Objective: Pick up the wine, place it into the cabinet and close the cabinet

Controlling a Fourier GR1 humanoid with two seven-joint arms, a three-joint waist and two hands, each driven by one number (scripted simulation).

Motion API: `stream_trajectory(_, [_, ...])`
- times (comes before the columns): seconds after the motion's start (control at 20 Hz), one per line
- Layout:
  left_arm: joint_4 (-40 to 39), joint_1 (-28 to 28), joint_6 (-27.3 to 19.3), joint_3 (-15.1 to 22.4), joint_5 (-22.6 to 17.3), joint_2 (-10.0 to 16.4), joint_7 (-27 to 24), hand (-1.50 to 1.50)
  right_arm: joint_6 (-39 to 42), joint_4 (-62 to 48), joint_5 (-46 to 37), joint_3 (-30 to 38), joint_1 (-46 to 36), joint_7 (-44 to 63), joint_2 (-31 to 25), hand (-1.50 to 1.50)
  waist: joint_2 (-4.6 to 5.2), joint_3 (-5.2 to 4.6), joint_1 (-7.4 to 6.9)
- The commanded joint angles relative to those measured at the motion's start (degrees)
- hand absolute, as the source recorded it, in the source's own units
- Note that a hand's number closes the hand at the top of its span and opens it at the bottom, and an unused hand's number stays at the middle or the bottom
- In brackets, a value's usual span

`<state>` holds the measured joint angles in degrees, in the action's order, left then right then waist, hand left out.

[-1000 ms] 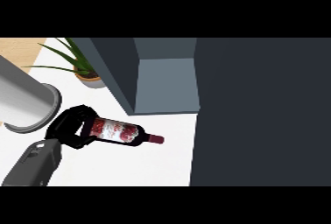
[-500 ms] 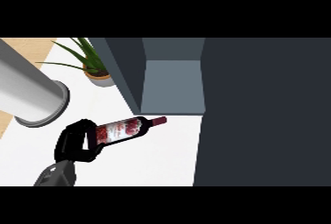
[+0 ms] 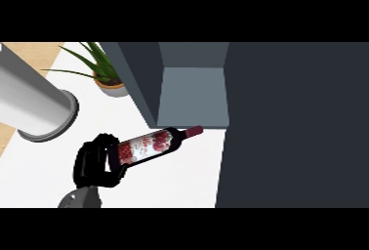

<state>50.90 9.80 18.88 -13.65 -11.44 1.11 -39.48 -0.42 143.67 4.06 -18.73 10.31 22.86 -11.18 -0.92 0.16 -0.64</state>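
1. Head view, handling: I judge the wine bottle [image 3: 148, 146] to be glass, so heavy for its size, rigid, smooth enough to slip, and breakable if knocked on the cabinet [image 3: 191, 97]. The wide lower body is the place to hold it, not the thin neck.
2. Head view, grasp: the left hand [image 3: 93, 163], at the view's lower left, has its fingers curled round the bottle's base end.
3. Head view, position: the bottle is tipped nearly on its side above the white counter [image 3: 173, 180]. Its neck points up and right, just short of the open cabinet.
4. Head view, looks: it is dark glass with a red-and-white label and a dark red cap.
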Motion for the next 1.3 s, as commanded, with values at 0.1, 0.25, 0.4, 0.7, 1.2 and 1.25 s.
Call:
stream_trajectory(0.1, [17.1, -3.2, -9.0, 11.8, -6.3, -1.1, 10.0, 1.5, 0.7, 9.1, 4.8, 2.5, 0.6, 4.0, -1.6, -1.5, 0.03, 0.02, 0.14])
stream_trajectory(0.25, [24.0, -3.3, -17.1, 19.2, -8.3, -1.1, 13.0, 1.5, -0.8, 9.7, 4.2, 0.9, -0.9, 6.1, -0.3, -1.5, 0.23, -0.09, 0.49])
stream_trajectory(0.4, [31.7, -7.3, -22.3, 23.8, -7.4, -1.1, 17.4, 1.5, -0.4, 11.9, 5.8, 2.6, 0.8, 6.9, -1.0, -1.5, 0.36, -0.09, 0.64])
stream_trajectory(0.7, [37.8, -0.1, -36.4, 30.6, -9.7, -1.1, 26.6, 1.5, 1.1, 11.9, 6.6, 3.2, 0.9, 6.8, -1.2, -1.5, 0.6, -0.11, 1.71])
stream_trajectory(1.2, [29.6, 12.2, -48.5, 31.5, -8.5, -1.0, 32.2, 1.5, 1.5, 12.4, 5.4, 1.2, 2.5, 5.9, 0.0, -1.5, 0.88, -0.15, 2.86])
stream_trajectory(1.25, [32.2, 10.9, -49.9, 32.2, -7.6, -1.1, 33.4, 1.5, 3.1, 13.1, 7.5, 3.3, 5.5, 4.2, -1.1, -1.5, 0.74, -0.1, 2.29])
